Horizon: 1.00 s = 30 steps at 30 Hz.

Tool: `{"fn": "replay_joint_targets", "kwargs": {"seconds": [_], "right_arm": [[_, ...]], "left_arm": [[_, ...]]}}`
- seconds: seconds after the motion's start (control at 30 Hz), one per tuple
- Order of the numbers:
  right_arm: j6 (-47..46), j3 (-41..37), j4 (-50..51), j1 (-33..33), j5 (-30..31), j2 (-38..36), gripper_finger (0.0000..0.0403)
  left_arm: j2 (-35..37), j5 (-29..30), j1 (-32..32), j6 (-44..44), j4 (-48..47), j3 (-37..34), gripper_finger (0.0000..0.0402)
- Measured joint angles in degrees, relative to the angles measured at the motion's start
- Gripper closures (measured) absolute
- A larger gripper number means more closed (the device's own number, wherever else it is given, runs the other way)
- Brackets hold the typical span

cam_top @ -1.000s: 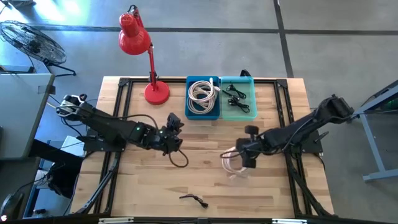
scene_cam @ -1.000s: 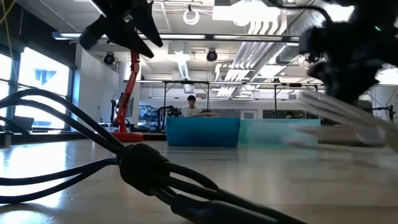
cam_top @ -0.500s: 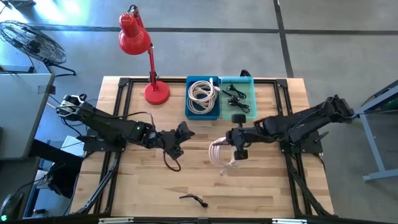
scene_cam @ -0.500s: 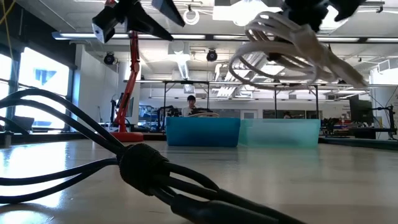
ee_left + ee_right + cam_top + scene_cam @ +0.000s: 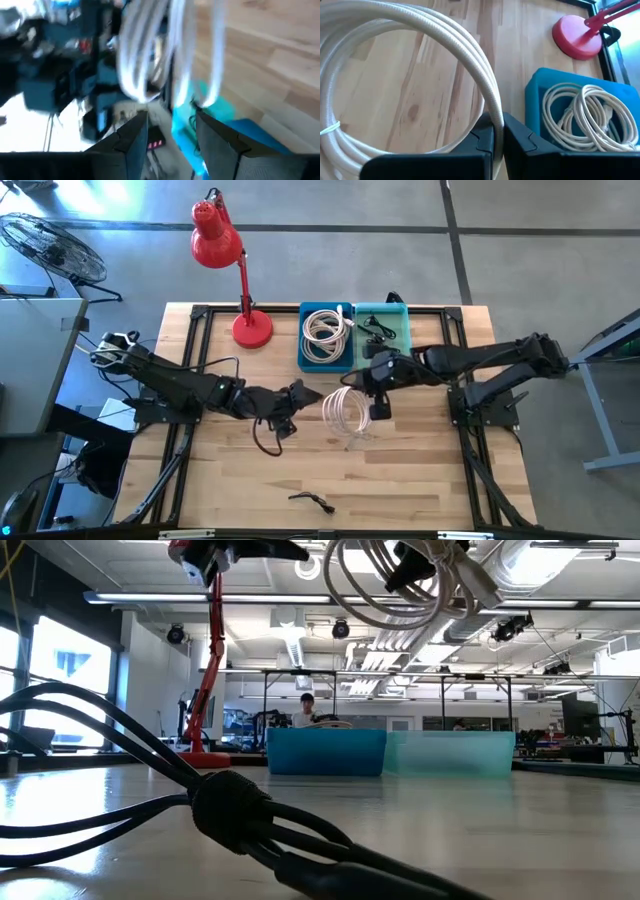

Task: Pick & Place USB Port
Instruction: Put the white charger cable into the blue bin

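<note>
- Near the middle of the surface (image 5: 200,480), on the left, the left hand (image 5: 297,396) hangs in the air with a black cable (image 5: 262,437) trailing down from it; its fingers (image 5: 131,145) stand partly apart, and I cannot tell for sure whether they pinch that cable.
- Just right of it, the white cable coil (image 5: 346,412) hangs clear of the wood, close in front of the blue bin (image 5: 326,337), which already holds another white coil (image 5: 325,328).
- Right of the coil, the right hand (image 5: 381,385) is clamped tight on one strand of it, seen plainly in the right wrist view (image 5: 492,135).
- To do this step well, I would carry the coil fully over the blue bin's near wall before lowering, keep the hanging loops from catching the rim, and release only once most of the coil rests inside.
- Give the left hand room: the two hands are near each other, and the trailing black cable could tangle with the loops.
- Farther right, the teal bin (image 5: 383,336) holds black cables; white belongs in the blue one, by the look of the sorting.
- Compared with a second ago, the right hand has lifted the coil and carried it left and back toward the bins; the left hand has moved right.
</note>
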State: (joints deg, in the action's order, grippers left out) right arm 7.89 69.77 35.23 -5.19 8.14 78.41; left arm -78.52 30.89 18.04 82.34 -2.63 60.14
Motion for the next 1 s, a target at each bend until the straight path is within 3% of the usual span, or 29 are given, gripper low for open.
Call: {"fn": "replay_joint_targets", "kwargs": {"seconds": [0.13, 0.53, 0.73, 1.0], "right_arm": [[-0.14, -0.19, -0.07, 0.81, -1.05, 0.0, 0.0395], [-1.41, -0.19, -0.67, 0.68, -2.67, 0.0, 0.0395], [-1.67, -0.19, -0.95, 0.68, -2.73, 0.0, 0.0395], [-1.77, -0.19, -2.18, 0.66, -2.93, 0.0, 0.0395]], "left_arm": [[0.0, 3.76, -0.06, -3.62, 1.59, 0.04, 0.024], [0.02, 1.67, -0.04, -7.37, 6.24, 0.04, 0.0235], [0.02, -3.35, -0.04, -5.85, 5.88, 0.04, 0.0192], [-0.39, -3.61, -0.04, -5.65, 3.56, 0.0, 0.0135]]}}
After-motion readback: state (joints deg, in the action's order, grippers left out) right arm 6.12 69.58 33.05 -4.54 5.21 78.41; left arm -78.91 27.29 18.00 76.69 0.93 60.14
